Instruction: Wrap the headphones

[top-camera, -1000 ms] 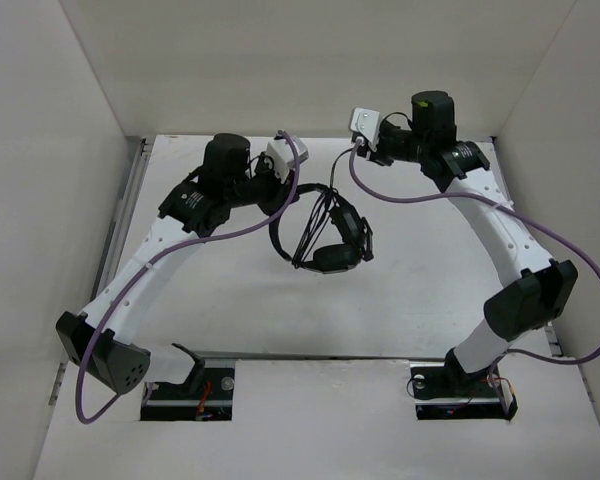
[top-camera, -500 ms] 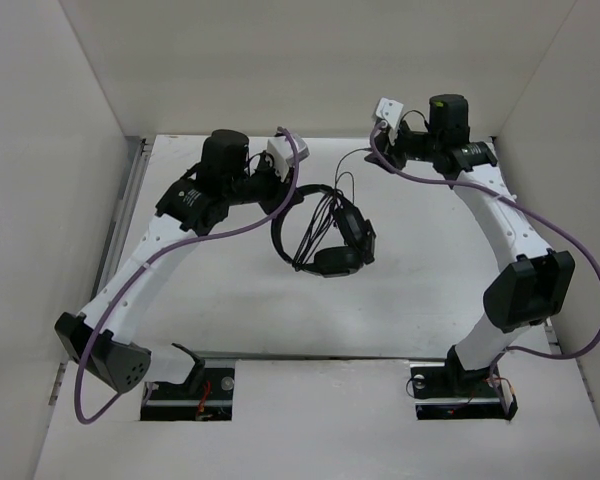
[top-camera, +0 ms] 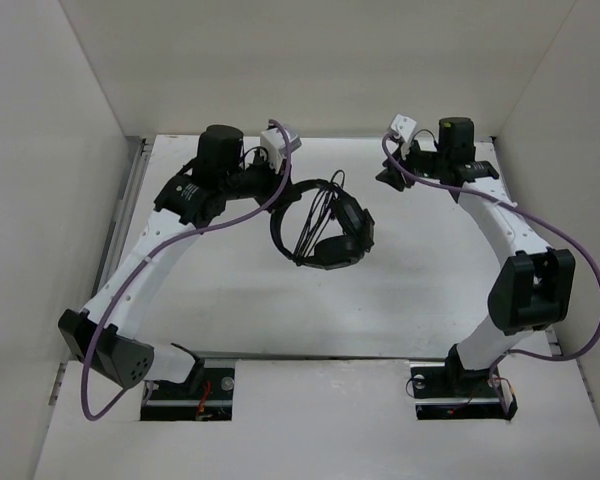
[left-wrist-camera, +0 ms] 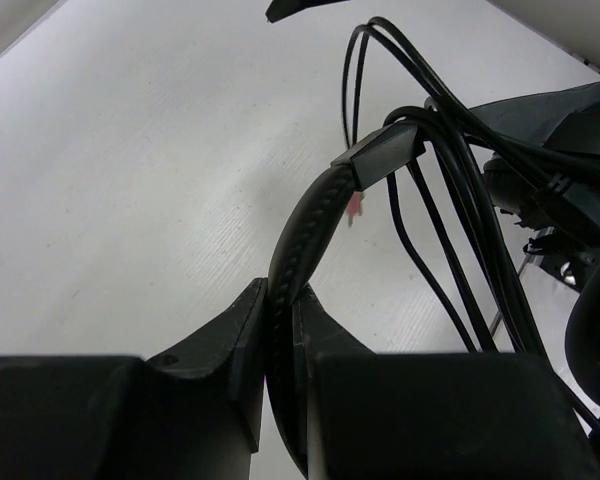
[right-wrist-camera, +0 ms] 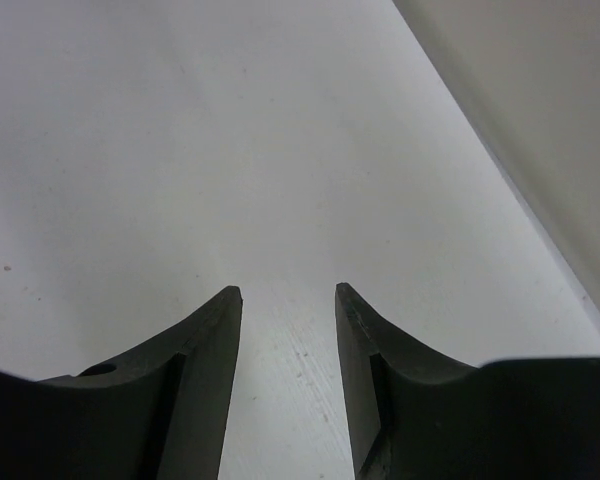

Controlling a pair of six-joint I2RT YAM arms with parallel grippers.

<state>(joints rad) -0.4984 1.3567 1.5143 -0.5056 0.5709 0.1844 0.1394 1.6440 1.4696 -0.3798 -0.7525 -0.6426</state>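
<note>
Two dark fingers of the left gripper [left-wrist-camera: 280,305] stay clamped on the thin, stitched black band of the headphones [left-wrist-camera: 315,215], a small black over-head headset that hangs just ahead of those jaws and appears to be held clear of the white table [top-camera: 230,290]. Just beyond the pinch, the long thin black cable [left-wrist-camera: 425,250] runs in several strands across the band's plastic slider and on toward the padded earcup [top-camera: 332,254]. Some turns therefore look already laid on, though loose strands arc free past the band. Farther out, the change is on the other side. Over the last second the right gripper [right-wrist-camera: 288,292] has drawn back from close beside the cable loops to a spot well apart from the headset, toward the far right of the table. Its jaws stand parted with nothing between them and only bare tabletop ahead. The headset itself has barely shifted in front of the left jaws. My reading is that the right arm has just released the cable after laying a turn, and is either resetting for another grab or finished. The cable's plug ends are not visible, so I cannot tell whether the winding is complete. If slack remains, the next reach must return to a free strand without knocking the loops off the band.
</note>
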